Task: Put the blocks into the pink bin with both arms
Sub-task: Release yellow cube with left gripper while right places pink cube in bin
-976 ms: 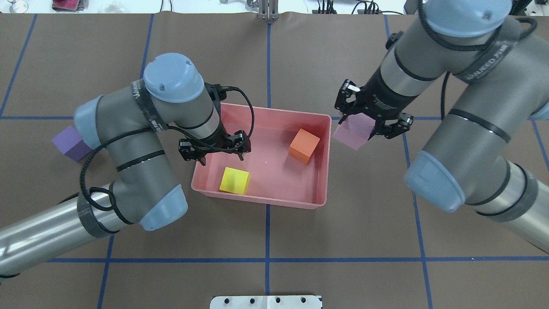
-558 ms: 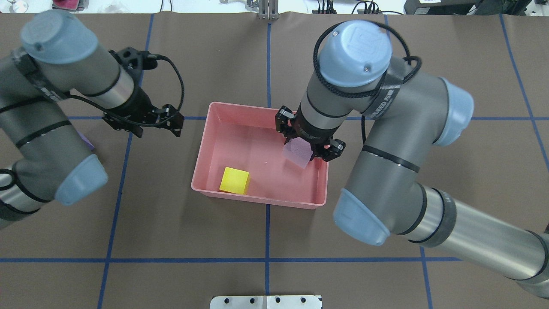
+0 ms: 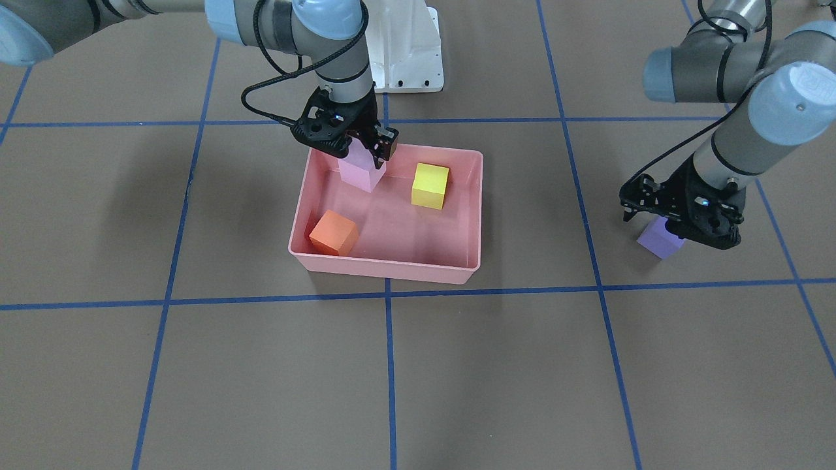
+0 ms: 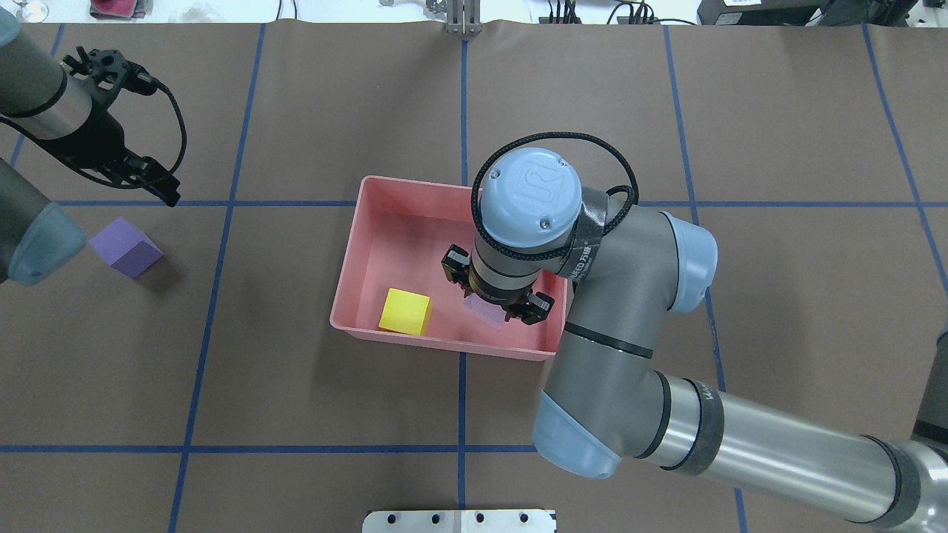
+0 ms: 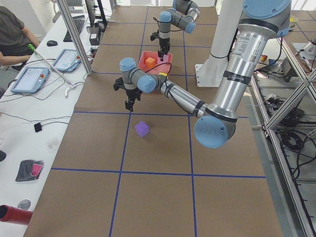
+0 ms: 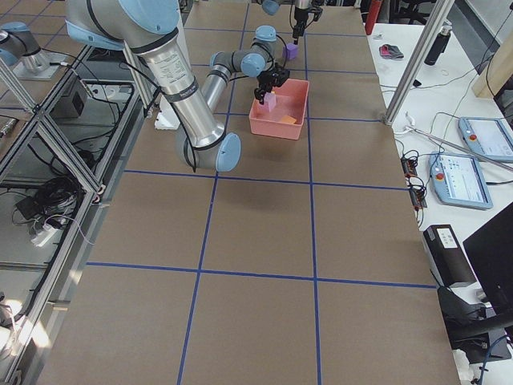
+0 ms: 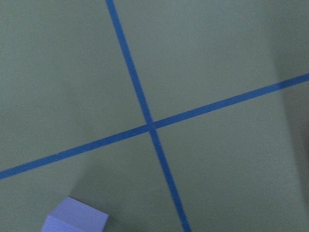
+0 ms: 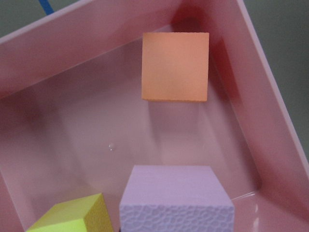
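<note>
Front view: R gripper (image 3: 362, 158) pinches pink block (image 3: 359, 176) up near bin's rim; L gripper (image 3: 676, 227), jaws spread, hangs near purple block (image 3: 655, 244), off-centre.

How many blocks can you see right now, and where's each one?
4. Orange block and yellow block rest in the pink bin; the right gripper holds the light pink block inside it; the purple block lies on the table outside.

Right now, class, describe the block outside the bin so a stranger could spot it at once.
Find the pink bin mid-table, then look to the robot's left, past one blue tape line. The block there is the only purple one, and the only one outside the bin.
</note>
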You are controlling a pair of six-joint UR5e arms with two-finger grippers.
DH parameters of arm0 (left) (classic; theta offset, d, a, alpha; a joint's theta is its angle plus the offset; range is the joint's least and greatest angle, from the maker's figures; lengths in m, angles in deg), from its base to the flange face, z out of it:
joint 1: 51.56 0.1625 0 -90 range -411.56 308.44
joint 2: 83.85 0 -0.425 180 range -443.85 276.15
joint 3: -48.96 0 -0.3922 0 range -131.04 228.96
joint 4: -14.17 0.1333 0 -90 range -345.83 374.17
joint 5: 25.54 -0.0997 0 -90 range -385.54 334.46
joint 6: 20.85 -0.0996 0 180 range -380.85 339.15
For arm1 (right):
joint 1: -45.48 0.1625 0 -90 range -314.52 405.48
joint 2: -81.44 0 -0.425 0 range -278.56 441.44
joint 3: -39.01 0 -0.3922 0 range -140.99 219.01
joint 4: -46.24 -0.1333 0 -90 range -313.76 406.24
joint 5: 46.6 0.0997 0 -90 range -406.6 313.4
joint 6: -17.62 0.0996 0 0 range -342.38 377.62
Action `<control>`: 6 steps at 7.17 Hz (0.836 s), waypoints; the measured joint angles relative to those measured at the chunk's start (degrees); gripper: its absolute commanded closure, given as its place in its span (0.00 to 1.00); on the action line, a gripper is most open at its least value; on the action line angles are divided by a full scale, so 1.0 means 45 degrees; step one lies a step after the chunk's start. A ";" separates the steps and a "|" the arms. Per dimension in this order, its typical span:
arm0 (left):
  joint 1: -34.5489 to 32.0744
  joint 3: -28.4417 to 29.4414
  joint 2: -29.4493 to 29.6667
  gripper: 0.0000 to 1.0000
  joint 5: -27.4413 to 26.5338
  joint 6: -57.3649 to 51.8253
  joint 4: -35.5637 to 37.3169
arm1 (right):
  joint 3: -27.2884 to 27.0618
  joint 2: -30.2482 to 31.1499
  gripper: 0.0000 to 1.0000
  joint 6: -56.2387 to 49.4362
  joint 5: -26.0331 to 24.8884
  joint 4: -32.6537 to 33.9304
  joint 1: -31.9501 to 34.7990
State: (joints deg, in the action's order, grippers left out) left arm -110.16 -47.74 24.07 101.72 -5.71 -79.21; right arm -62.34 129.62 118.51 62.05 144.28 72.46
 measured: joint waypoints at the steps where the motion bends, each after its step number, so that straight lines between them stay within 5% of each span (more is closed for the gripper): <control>1: -0.0055 0.0653 -0.0250 0.01 -0.0003 -0.1082 -0.0664 | -0.0022 0.0042 0.00 -0.0001 -0.0032 -0.0010 -0.0079; 6: 0.0023 0.1243 -0.1899 0.01 0.0073 -0.2093 -0.3413 | -0.2167 0.1209 0.00 -0.0139 0.1487 0.0106 0.1653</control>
State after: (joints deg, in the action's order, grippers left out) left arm -110.05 -42.14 15.52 102.05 -15.13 -94.57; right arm -72.09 135.07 117.88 68.75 144.76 79.90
